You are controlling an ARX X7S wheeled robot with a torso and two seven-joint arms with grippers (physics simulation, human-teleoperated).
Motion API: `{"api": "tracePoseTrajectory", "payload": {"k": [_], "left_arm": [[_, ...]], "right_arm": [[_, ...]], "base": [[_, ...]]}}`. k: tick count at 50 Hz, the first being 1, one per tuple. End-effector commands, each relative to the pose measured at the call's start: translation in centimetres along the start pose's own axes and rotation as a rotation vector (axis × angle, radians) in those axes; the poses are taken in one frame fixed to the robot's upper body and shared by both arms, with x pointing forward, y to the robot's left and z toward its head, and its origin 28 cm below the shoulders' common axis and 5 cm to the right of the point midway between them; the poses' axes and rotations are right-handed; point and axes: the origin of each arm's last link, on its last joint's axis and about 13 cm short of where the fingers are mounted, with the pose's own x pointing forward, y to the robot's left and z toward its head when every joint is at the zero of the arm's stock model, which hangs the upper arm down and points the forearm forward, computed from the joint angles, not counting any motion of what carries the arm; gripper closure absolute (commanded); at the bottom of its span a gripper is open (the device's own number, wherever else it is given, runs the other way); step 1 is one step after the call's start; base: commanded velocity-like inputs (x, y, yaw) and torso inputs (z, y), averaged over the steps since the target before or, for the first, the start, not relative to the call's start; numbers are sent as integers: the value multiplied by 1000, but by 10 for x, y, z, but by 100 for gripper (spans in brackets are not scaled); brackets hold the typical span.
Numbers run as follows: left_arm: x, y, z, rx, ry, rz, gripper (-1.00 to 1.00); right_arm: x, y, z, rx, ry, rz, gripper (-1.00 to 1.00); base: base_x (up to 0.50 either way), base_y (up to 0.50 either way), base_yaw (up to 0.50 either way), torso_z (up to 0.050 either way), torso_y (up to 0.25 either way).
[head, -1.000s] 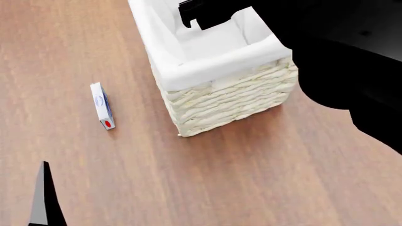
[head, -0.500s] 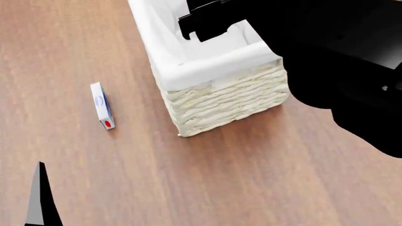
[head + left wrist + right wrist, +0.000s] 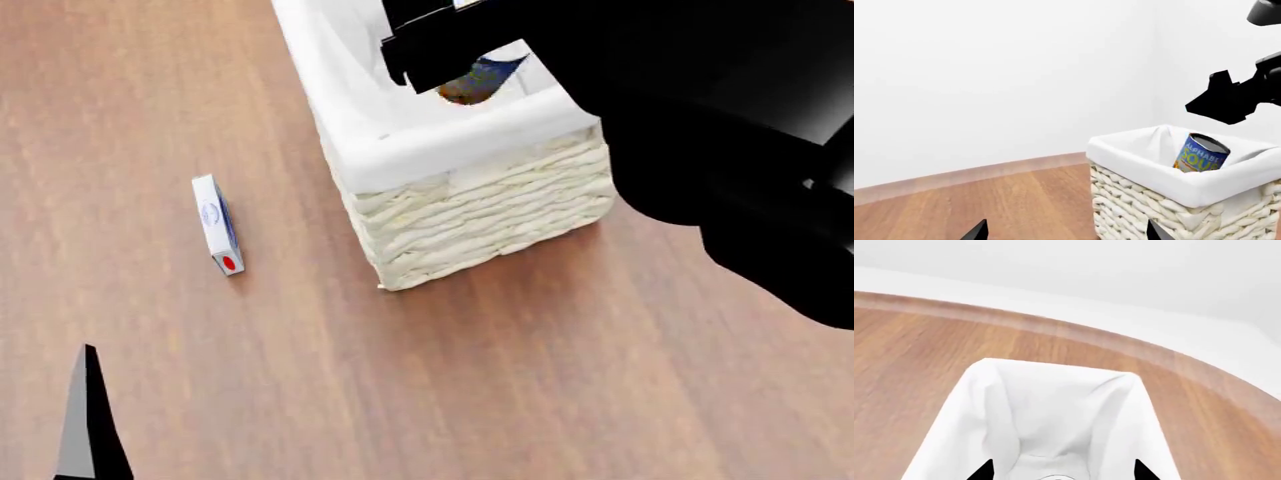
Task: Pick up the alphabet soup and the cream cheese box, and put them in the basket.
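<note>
Alphabet soup [image 3: 1201,153] tilted inside basket [image 3: 1167,210], below spread right jaws

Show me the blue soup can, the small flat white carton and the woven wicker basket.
Blue soup can [image 3: 1201,154], left wrist view, label.
Small flat white carton [image 3: 215,223], head view, top face.
Woven wicker basket [image 3: 481,205], head view, woven side wall.

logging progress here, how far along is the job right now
Done: the soup can is inside the basket, free of the right gripper above it. In hand: nothing visible. Left: the cream cheese box lies on the floor beside the basket, away from the left gripper.
</note>
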Motion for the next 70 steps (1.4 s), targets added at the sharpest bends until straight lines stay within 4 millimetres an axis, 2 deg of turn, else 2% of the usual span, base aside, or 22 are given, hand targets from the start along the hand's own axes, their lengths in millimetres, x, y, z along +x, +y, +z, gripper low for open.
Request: {"api": "tracePoseTrajectory", "payload": {"k": [1,9,12,14,20,22,27,30,41,46,51,54,59,70], "left_arm": [[0,0,-1,1,1,1,-100],[-1,0,-1,-1,4,0,-100],[0,0,-1,-1,2,1,-100],[0,0,-1,2,3,1,-100],[-1,0,-1,1,5,1,-100],[-1,0,-2,1,7,2,-100],[-1,0,-2,-1,5,1,-100],[-1,0,-1,-2,4,0,-100],[-1,-1,-3,-4,6,-7,-100],[-1,-2,-4,-6,9,-14,-100],[-1,-2,-2,-3,8,-14,-100],[0,-2,-1,-1,7,-9,-100],[0,-2,-1,0,5,-12,-100],[0,-4,-1,2,1,-16,-100]], "right_arm": [[0,-3,9,-33,-24,-7,-100],[0,-1,3,-39,-21,-4,-100],[0,-3,9,-40,-22,-5,-100],[1,-1,4,-40,-22,-5,-100],[-3,0,6,-46,-41,-5,-100],[-10,0,13,-55,-76,-15,-100],[-28,2,13,-97,-150,-65,-100],[-41,6,5,-52,-172,-51,-100],[-101,24,-10,-110,-280,-104,-100],[-123,36,-27,-112,-293,-108,-100],[-136,45,-39,-114,-320,-126,-100],[-145,54,-59,-162,-347,-177,-100],[-154,67,-81,-238,-374,-222,-100],[-163,80,-122,-111,-350,-259,-100]], "base": [[0,0,0,0,0],[0,0,0,0,0],[0,0,0,0,0],[0,0,0,0,0],[0,0,0,0,0],[0,0,0,0,0],[0,0,0,0,0],[0,0,0,0,0],[0,0,0,0,0],[0,0,0,0,0],[0,0,0,0,0],[0,0,0,0,0],[0,0,0,0,0],[0,0,0,0,0]]}}
